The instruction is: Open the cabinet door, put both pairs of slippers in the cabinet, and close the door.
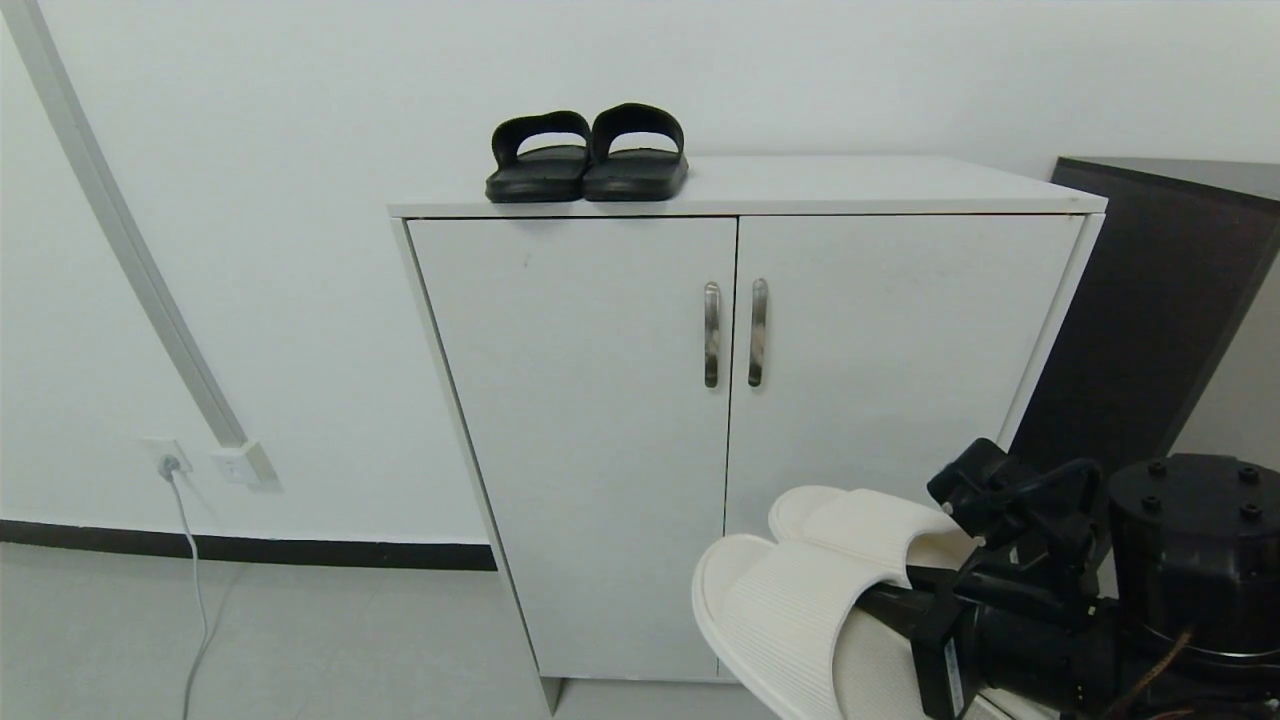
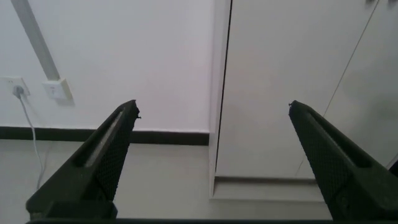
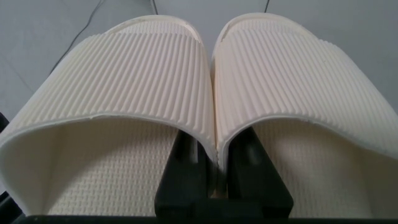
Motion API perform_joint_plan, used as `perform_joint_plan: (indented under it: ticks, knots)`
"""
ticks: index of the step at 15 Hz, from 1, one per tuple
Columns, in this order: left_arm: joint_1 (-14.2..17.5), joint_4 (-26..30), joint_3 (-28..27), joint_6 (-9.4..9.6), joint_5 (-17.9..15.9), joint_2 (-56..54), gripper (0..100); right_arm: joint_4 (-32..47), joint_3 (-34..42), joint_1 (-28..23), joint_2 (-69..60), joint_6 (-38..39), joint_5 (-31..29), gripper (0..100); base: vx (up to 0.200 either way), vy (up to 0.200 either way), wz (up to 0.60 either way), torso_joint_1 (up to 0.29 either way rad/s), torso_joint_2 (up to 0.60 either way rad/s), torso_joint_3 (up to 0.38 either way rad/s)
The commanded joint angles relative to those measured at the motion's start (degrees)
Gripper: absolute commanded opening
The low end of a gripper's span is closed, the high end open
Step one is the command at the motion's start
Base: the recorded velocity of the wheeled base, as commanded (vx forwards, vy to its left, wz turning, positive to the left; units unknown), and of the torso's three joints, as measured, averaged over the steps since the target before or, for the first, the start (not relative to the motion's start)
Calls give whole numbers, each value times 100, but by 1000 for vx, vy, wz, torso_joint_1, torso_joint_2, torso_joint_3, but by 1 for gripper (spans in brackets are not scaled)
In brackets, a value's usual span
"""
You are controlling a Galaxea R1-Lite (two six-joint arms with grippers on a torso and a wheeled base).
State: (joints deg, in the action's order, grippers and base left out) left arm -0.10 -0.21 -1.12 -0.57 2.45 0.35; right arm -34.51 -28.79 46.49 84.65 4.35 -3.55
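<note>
White slippers [image 1: 800, 600] [image 3: 205, 93]: I am holding this pair low on my right, near the bottom of the cabinet's right door. They are lying side by side with the ribbed straps up and the toes pointing toward the cabinet.
Right gripper [image 1: 893, 603] [image 3: 214, 177]: its jaws are clamping the two inner strap walls together, with one finger lying inside each slipper.
Left gripper [image 2: 212, 107]: its jaws are standing wide apart with nothing between them. It is hanging above the floor [image 2: 155, 174] and facing the cabinet's lower left corner, apart from it.
Black slippers [image 1: 587, 160]: they are sitting side by side and touching on the cabinet top, toward its left end and close to the front edge. Their straps are lying on the wall side.
Cabinet [image 1: 900, 185] [image 2: 280, 93]: it is standing white and upright against the wall [image 1: 250, 150], and I am looking at it from the front.
Doors [image 1: 580, 420]: both are sitting shut, meeting at a narrow gap in the middle.
Handles [image 1: 711, 334]: two upright metal bars are sitting just beside each other, one on each side of that gap.
Socket [image 1: 165, 460] [image 2: 13, 87]: it is sitting low on the wall, left of the cabinet, with a cable [image 1: 195, 580] running from it down to the floor.
Dark unit [image 1: 1150, 330]: it is standing just to the right of the cabinet.
</note>
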Motion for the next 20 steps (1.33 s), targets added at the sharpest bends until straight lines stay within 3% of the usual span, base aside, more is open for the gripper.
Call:
perform_joint_plan:
  ticks: [1, 3, 4, 7, 11, 15, 17, 18, 20]
  knots:
    - [-96, 188, -1013, -558, 27, 343, 100, -3, 5, 0, 25, 4, 12, 0, 0, 0, 0, 0, 0, 0]
    - [-131, 407, -1162, -321, -192, 940, 100, -3, -12, 0, 34, -5, 12, 0, 0, 0, 0, 0, 0, 0]
    - [-140, 320, -1189, -215, -808, 1573, 100, -3, -12, 0, 25, 4, 12, 0, 0, 0, 0, 0, 0, 0]
    - [-140, -621, -1215, -215, -1906, 2847, 100, -3, -12, 0, 25, 4, 30, 0, 0, 0, 0, 0, 0, 0]
    - [-289, -1869, -1259, -215, -2785, 4350, 100, -3, -21, 18, 16, -5, 30, 0, 0, 0, 0, 0, 0, 0]
    - [-983, -2871, -1848, -285, -2785, 5888, 100, -100, -12, 18, 43, -5, 21, 0, 0, 0, 0, 0, 0, 0]
    - [-1326, -3055, -2129, -479, -2697, 6354, 100, -100, -12, 18, 25, -5, 21, 0, 0, 0, 0, 0, 0, 0]
    - [-1625, -3178, -2314, -734, -2565, 6618, 100, -100, -12, 18, 8, -5, 12, 0, 0, 0, 0, 0, 0, 0]
    - [-1985, -3442, -2481, -1015, -2425, 6978, 100, -100, -12, 9, 8, -5, 12, 0, 0, 0, 0, 0, 0, 0]
